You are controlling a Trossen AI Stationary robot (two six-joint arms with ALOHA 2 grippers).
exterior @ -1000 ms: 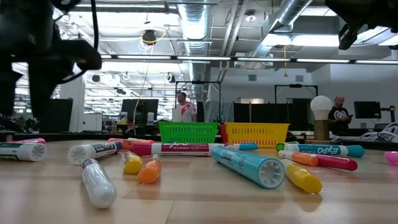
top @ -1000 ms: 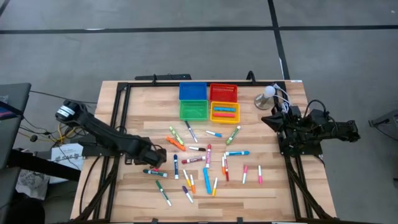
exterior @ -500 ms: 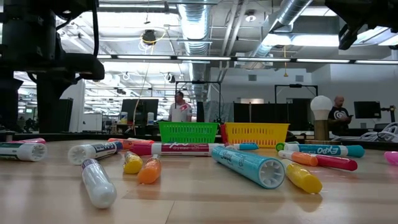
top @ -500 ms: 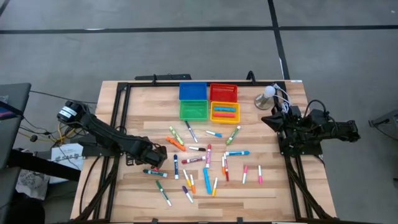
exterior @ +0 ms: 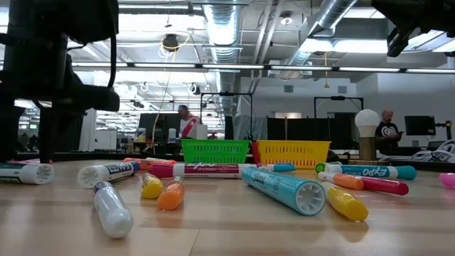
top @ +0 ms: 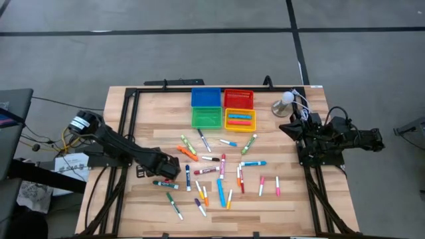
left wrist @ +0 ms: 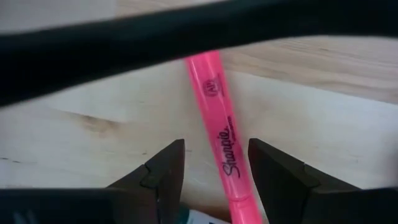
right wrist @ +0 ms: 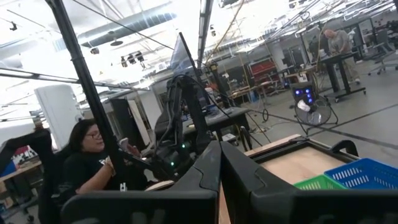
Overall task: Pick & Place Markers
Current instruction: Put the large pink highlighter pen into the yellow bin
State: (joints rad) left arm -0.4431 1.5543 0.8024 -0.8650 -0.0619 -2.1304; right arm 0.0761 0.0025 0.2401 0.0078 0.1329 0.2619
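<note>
Many markers (top: 219, 174) lie scattered flat on the wooden table (top: 292, 199), white or coloured, with coloured caps. My left gripper (top: 170, 168) points down at the left edge of the scatter. It stands open low over a pink marker (left wrist: 214, 106), with one finger on each side and a gap to the barrel. In the low view the gripper (exterior: 28, 153) is at the far left, its fingertips close to the table. My right gripper (right wrist: 220, 167) is shut and empty, raised at the table's right edge (top: 289, 127).
Four square bins stand at the far middle: blue (top: 206, 97), red (top: 238, 98), green (top: 206, 117), and yellow (top: 240, 119) with markers inside. A white bulb-shaped lamp (top: 285, 101) stands at the far right. A black frame (top: 126, 126) runs along the table's edges. People are in the room behind.
My left gripper has come down toward the table over the pink marker and rolled a little about its own axis. Its fingers stay as far apart as before. No marker has moved.
</note>
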